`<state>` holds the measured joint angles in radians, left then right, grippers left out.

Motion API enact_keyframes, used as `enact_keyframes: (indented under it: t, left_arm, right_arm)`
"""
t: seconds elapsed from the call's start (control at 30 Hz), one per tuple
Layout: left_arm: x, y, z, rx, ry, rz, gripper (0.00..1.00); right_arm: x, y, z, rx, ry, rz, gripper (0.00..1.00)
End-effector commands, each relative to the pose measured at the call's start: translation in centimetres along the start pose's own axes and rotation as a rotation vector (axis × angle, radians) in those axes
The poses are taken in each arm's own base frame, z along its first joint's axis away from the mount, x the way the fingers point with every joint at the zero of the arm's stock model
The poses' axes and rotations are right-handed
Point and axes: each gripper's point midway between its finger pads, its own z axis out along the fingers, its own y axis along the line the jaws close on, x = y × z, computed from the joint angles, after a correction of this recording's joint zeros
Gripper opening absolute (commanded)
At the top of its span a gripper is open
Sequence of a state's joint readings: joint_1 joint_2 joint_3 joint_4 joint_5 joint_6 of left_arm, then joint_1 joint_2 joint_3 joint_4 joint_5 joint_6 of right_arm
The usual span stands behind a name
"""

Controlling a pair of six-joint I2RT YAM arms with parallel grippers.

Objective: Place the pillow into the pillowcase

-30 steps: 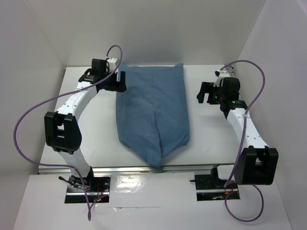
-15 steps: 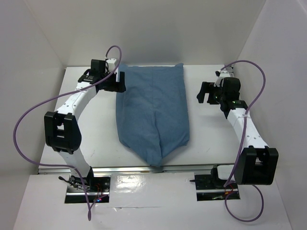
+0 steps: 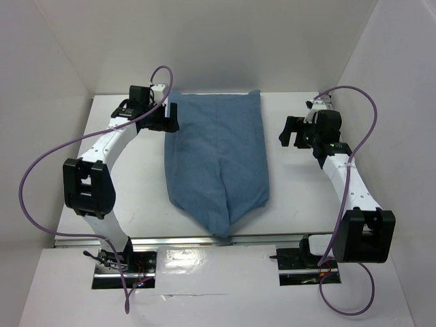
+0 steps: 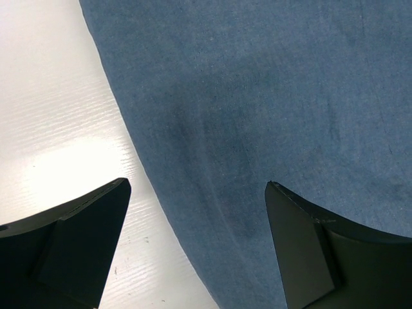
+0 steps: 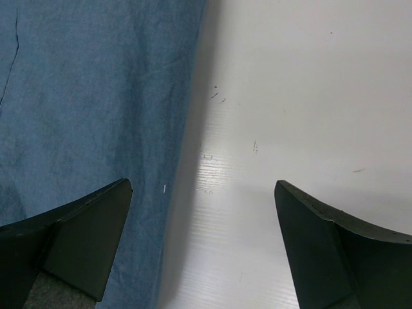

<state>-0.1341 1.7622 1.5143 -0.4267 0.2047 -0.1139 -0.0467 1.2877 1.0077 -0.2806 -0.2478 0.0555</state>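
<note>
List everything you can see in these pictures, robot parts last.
pillowcase: one, dusty blue, middle of the table, filled out, tapering toward the near edge
pillow: none showing; no cream cloth visible anywhere
table: one, white, under everything
walls: white, on the left, far and right sides
cables: two, purple, one looping along each arm
left arm: one, white with black joints, left of the pillowcase
right arm: one, white with black joints, right of the pillowcase
left gripper: black, jaws open, over the pillowcase's left edge
right gripper: black, jaws open, beside its right edge
</note>
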Motion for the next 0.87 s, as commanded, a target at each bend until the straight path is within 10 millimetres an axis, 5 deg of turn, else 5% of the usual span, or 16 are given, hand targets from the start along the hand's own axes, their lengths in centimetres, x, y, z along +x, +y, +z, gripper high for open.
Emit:
enact_keyframes:
  t: [0.0, 0.83]
  left_arm:
    - [-1.59, -0.56, -1.14, 0.02, -0.064, -0.016, 1.0]
    - [-1.91, 0.05, -1.54, -0.004, -0.075, -0.033, 1.0]
  right_arm:
    - [-1.6, 0.05, -0.15, -0.005, -0.046, -0.001, 1.0]
    - [-1.82, 0.34, -0.4, -0.016, -0.054, 0.006, 1.0]
